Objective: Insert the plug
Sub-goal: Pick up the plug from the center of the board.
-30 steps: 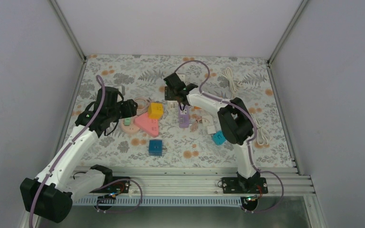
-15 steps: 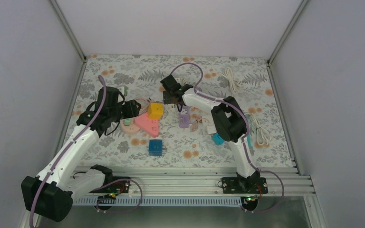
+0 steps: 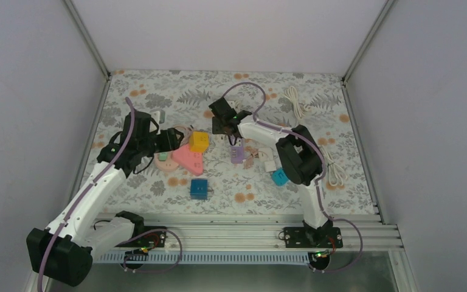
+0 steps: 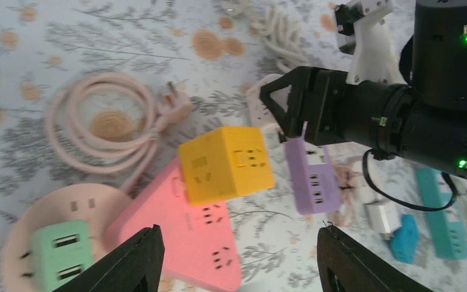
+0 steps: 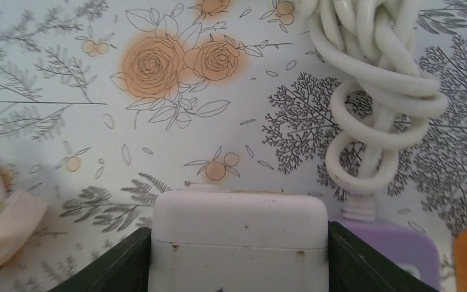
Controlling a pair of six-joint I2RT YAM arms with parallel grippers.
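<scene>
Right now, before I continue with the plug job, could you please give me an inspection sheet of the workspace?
Surface: floral cloth lies flat on the table.
Job's things: white block gripped by the right hand; purple power strip lies beside it.
Clutter: yellow socket cube, pink triangular strip, green socket, blue cube, teal pieces.
Hands: left hand open above the pink triangular strip; right hand shut on the white block.
Cables: pink cord coiled; white coil bundled; another white cord at the right edge.
Surroundings: plain walls; nothing else seen.
</scene>
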